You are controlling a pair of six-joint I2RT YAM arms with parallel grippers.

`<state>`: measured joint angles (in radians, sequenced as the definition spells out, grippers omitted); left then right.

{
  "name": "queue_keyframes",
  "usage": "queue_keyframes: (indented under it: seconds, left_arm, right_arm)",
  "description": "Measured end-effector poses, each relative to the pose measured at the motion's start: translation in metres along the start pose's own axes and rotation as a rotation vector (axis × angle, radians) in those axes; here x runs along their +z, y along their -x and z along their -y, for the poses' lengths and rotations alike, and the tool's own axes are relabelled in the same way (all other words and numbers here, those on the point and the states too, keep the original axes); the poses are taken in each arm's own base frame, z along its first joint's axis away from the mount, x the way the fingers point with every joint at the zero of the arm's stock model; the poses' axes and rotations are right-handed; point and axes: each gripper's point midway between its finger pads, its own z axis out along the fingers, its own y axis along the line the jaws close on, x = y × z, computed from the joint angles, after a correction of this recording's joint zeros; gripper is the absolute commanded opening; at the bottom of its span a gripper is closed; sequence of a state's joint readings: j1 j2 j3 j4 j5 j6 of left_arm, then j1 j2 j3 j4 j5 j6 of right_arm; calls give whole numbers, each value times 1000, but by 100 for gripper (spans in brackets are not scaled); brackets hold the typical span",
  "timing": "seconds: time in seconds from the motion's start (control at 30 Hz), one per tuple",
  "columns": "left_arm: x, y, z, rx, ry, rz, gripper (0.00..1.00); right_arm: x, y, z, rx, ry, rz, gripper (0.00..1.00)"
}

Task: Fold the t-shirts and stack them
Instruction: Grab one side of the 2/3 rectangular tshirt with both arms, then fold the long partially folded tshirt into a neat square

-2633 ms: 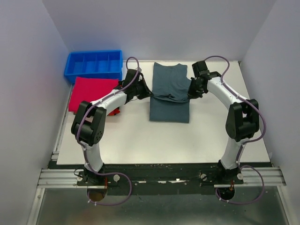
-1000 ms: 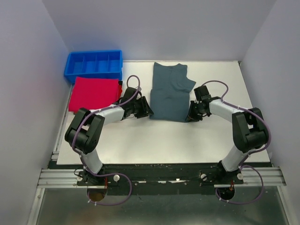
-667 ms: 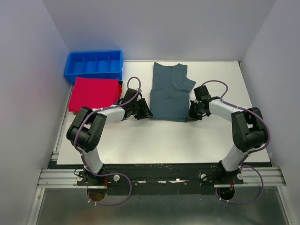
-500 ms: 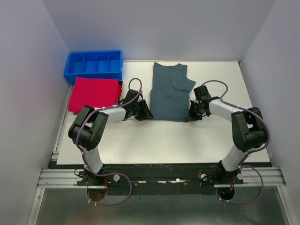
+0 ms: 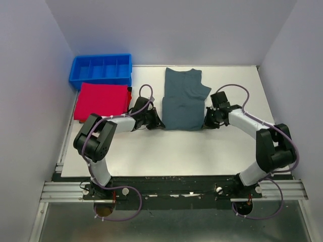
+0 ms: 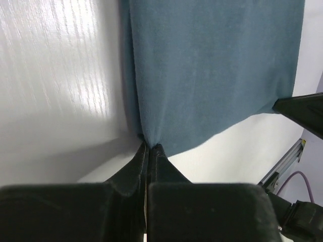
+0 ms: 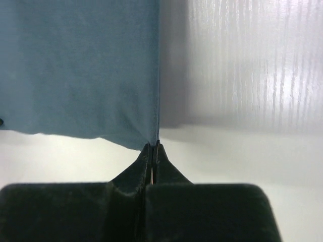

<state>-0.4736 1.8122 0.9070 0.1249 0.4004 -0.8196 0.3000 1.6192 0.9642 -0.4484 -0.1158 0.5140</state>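
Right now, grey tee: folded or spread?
Partly folded. The grey t-shirt lies flat as a narrow strip, sides folded in, collar at the far end. The left gripper and right gripper pinch its near corners.

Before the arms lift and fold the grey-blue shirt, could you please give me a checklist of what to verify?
1. Left fingers shut on the near left corner of the grey-blue t-shirt: ok.
2. Right fingers shut on its near right corner: ok.
3. Every cloth layer caught in each pinch: cannot tell.
4. Shirt lying flat on the table: ok.
5. Red t-shirt folded, lying apart from the grey-blue one, next to the blue tray: ok.
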Motion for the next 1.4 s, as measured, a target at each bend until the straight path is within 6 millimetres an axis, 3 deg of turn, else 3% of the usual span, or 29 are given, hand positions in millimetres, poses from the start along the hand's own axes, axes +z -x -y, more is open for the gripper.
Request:
queue_keyframes:
  seconds: [0.17, 0.27, 0.43, 0.57, 0.73, 0.87, 1.0, 1.13, 1.4]
  left_arm:
    - [-30, 1, 17, 48, -21, 30, 0]
    - [-51, -1, 34, 91, -46, 58, 0]
    - [-82, -31, 55, 157, -81, 54, 0]
    - [-102, -55, 59, 179, -88, 33, 0]
    - [-123, -59, 74, 190, -112, 48, 0]
    - [-133, -44, 93, 202, -125, 78, 0]
    - [-133, -13, 112, 202, -137, 124, 0]
    - [-114, 22, 108, 167, -106, 142, 0]
    - [-53, 97, 94, 99, -58, 134, 0]
  right_arm:
    - [-32, 4, -7, -23, 47, 74, 1]
    - [-46, -7, -7, -31, 82, 93, 1]
    - [-78, -33, -2, -39, 126, 117, 1]
    - [-111, -37, -8, -54, 180, 179, 1]
    - [-137, -39, -10, -57, 191, 202, 1]
    - [-148, -23, -13, -57, 159, 221, 1]
    - [-147, 5, -16, -43, 97, 235, 1]
    - [-136, 34, -15, -17, 40, 226, 1]
    - [-101, 108, -17, 29, -20, 207, 1]
